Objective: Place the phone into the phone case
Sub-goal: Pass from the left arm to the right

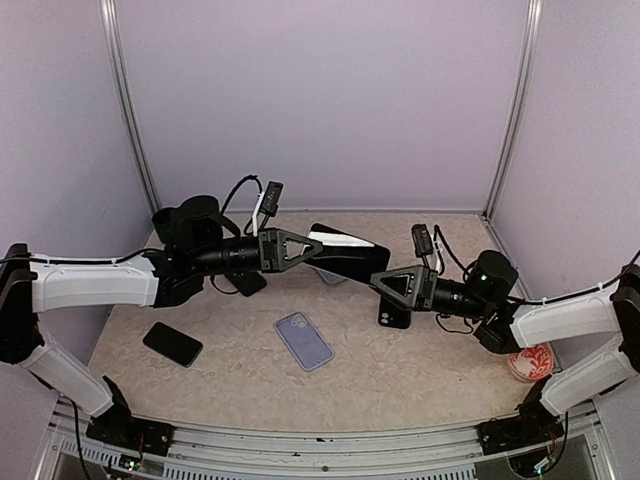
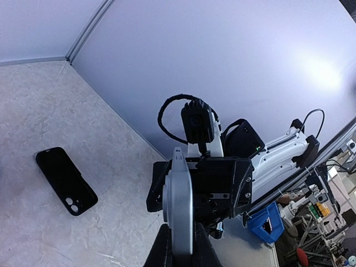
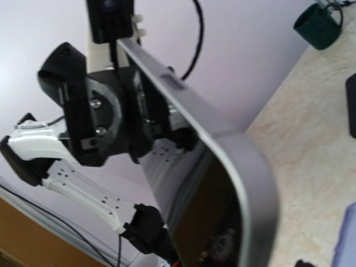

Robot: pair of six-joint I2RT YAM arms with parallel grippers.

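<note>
Cannot tell open or closed for right claw (image 1: 380,278), fingers lost behind the phone (image 1: 350,255). Gripped tight in left claw (image 1: 310,245), phone raised mid-air above bench (image 1: 230,385), between both outstretched arms.

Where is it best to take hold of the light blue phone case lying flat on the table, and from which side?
Probably grip the light blue rectangular phone case by its two long edges near the middle, coming straight down from above. It lies flat and slanted, so only its narrow width suits a pincer, with the wrist turned to match.
</note>
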